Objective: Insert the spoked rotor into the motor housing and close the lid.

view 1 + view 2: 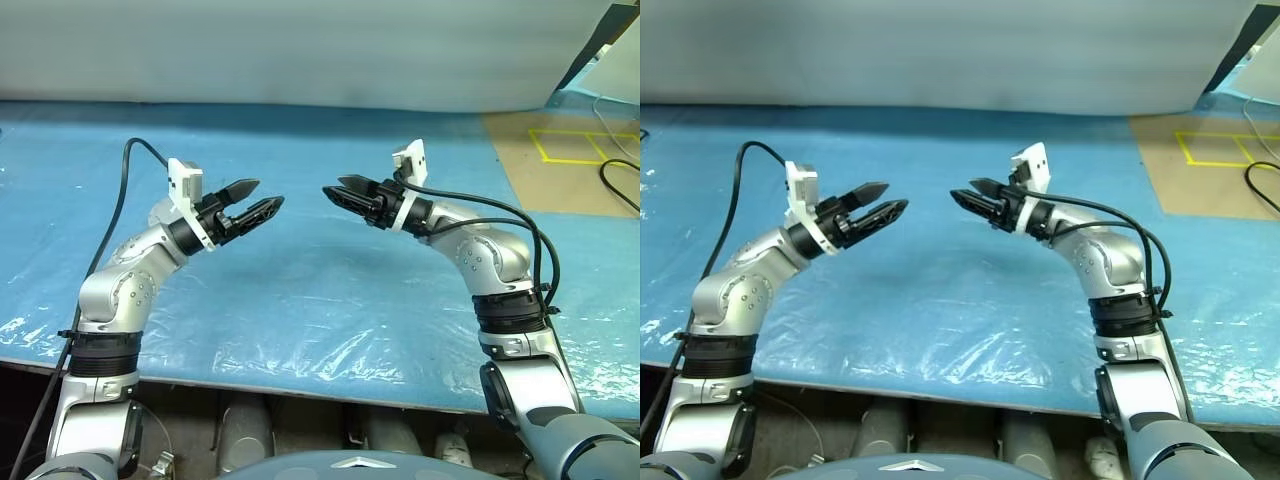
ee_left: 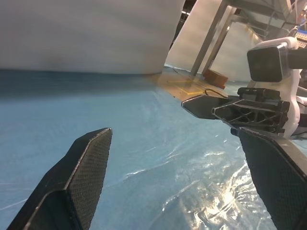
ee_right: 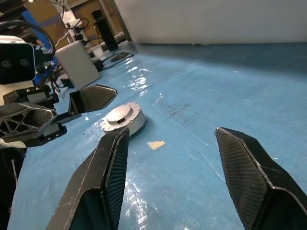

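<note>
Lid (image 3: 123,118) lies beyond raised, facing grippers.

The lid (image 3: 123,118), a round pale silver-white disc with a raised pale centre, lies flat on the blue plastic-covered worktop (image 3: 201,96). A small tan scrap (image 3: 156,144) lies on the worktop just beside it.

Both arms were raised over the table with elbows bent, forearms angled inward so the two grippers faced each other tip to tip, a short gap apart. The left gripper (image 1: 257,199) pointed toward the right with its black fingers spread and empty. The right gripper (image 1: 337,188) pointed toward the left, fingers parted, holding nothing.
</note>
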Tool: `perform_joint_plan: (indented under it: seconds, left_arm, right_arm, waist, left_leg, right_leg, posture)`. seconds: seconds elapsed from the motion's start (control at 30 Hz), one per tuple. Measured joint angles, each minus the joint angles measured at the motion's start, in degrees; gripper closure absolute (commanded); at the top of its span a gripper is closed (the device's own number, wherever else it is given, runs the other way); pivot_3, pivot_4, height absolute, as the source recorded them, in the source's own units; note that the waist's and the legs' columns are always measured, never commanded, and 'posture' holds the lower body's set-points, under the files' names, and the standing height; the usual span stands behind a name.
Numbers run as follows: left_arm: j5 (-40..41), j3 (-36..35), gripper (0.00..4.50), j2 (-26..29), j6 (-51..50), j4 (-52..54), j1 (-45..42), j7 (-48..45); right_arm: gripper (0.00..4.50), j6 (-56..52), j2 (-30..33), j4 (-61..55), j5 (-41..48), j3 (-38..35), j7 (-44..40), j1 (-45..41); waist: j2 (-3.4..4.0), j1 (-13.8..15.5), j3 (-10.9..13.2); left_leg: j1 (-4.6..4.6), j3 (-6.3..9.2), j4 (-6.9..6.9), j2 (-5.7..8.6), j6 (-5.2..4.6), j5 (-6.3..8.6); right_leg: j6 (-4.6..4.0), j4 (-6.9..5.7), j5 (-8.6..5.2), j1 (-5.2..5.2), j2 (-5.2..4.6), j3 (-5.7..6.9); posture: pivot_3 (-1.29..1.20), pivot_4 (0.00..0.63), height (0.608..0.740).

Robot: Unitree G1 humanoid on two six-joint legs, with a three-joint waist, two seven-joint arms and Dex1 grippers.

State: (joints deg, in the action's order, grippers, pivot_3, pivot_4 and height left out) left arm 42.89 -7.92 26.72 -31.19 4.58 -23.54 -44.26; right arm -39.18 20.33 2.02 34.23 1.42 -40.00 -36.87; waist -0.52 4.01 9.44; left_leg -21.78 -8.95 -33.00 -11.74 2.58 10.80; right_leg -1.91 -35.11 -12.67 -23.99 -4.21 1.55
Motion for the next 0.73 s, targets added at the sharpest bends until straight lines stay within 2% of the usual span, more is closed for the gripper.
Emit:
perform_joint_plan:
  seconds: [0.5,0.73]
  left_arm:
    - [-0.5,-0.92,0.05,0.46,-0.41,-0.95,-1.14,-0.81]
    - [-1.54,-0.61,0.05,0.46,-0.61,-3.39,-2.64,-2.19]
  right_arm:
    - [1.51,4.97,-1.2,0.19,-7.33,2.07,-0.61,1.25]
    - [1.51,10.33,-2.61,0.16,-11.14,2.12,1.36,4.53]
  waist:
    - [0.0,-0.01,0.0]
    - [0.0,0.03,0.0]
  left_leg:
    - [0.02,-0.01,-0.01,0.0,0.0,0.0]
    - [0.01,-0.01,-0.01,0.0,-0.01,0.0]
  right_leg:
    - [-0.01,-0.04,-0.01,0.0,0.0,-0.02]
    - [-0.01,-0.05,-0.01,0.0,0.0,-0.01]
  posture:
    - [0.0,0.15,0.74]
    - [0.0,0.15,0.74]
